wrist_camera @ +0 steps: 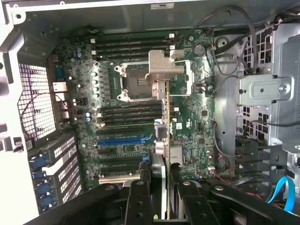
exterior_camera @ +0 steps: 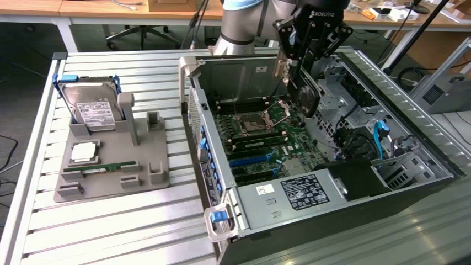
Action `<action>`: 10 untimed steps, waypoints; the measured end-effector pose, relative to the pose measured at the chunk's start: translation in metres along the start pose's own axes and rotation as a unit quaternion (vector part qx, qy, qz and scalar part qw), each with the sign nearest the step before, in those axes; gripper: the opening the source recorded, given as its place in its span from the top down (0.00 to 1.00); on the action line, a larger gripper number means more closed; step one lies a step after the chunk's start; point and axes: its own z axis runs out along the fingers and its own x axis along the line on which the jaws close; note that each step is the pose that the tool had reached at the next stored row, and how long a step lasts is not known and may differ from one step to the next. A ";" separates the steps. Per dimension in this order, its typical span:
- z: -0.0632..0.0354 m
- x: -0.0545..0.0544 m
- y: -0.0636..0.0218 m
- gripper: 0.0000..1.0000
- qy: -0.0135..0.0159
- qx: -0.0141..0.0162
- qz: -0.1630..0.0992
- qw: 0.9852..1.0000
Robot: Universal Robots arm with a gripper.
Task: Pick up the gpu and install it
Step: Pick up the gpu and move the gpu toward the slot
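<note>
silver slatted metal table (exterior_camera: 110, 232), wooden desks (exterior_camera: 30, 5) behind; black pincer (exterior_camera: 293, 62) marked "robotiq" pinching dark flat gpu card with silver bracket (exterior_camera: 303, 95), on edge over green board (exterior_camera: 293, 133) in open computer case (exterior_camera: 243, 74)

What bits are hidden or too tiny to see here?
1. Wrist view: the dark flat graphics card with silver bracket, held by the black gripper, is edge-on, faces hidden.
2. Exterior view: grey robot arm cut off by top edge.
3. Exterior view: silver hard drive's white label print too small.
</note>
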 end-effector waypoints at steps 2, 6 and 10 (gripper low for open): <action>0.0002 -0.001 0.0001 0.73 0.000 0.000 0.000 1.000; 0.0004 -0.002 0.0002 0.73 0.000 0.000 0.000 1.000; 0.0004 -0.002 0.0002 0.73 0.000 0.000 0.000 1.000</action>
